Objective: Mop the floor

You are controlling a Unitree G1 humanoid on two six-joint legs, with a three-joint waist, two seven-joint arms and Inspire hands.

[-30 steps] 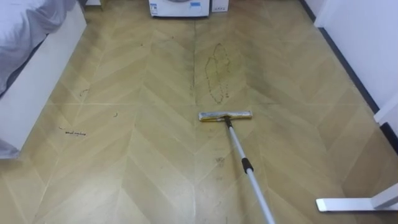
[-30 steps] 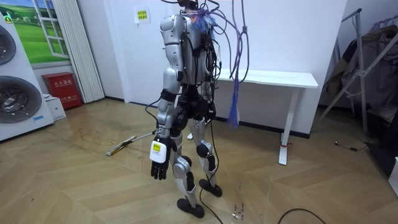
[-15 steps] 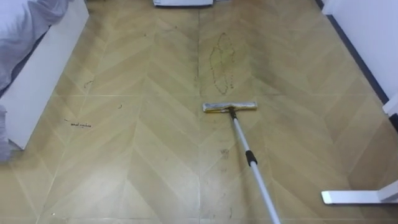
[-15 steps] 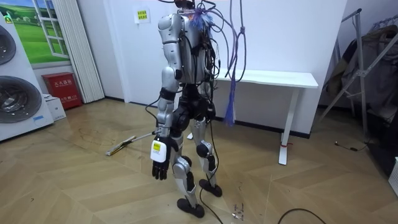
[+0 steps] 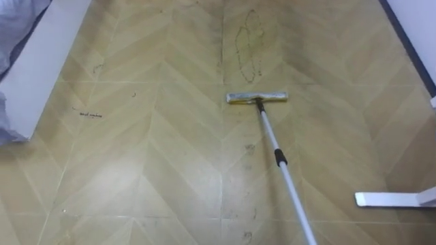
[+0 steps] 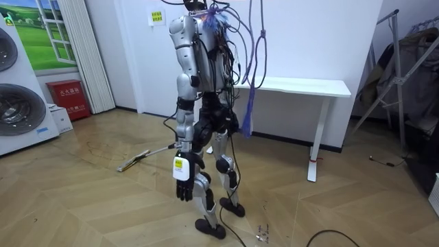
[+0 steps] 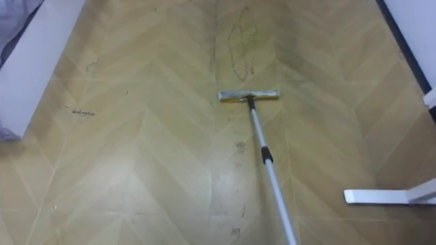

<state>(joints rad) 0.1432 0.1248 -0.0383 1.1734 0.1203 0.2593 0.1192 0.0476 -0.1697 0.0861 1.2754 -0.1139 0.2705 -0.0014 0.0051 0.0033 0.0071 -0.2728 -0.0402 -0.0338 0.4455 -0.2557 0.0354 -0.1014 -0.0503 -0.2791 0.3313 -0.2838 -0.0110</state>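
A flat mop lies on the wooden floor, its head (image 5: 257,98) just short of a dried stain outline (image 5: 249,42). Its silver handle (image 5: 276,151) runs back toward me and leaves the picture at the lower right. In the room view I stand upright, facing the room view's left, with the mop head (image 6: 127,165) on the floor ahead of me. The handle (image 6: 154,152) rises to my waist and passes behind my left arm. My left hand (image 6: 182,184) hangs by my thigh, fingers relaxed and holding nothing.
A white bed frame (image 5: 37,64) with grey bedding borders the floor on my left. A white table foot (image 5: 392,199) lies at the right, belonging to the table (image 6: 302,86) by the wall. Washing machines (image 6: 17,89) and a red box (image 6: 68,99) stand ahead.
The eye view has shifted so the floor near me fills more of it; the mop itself has not moved in the room view. My left arm has swung slightly toward the room view's right.
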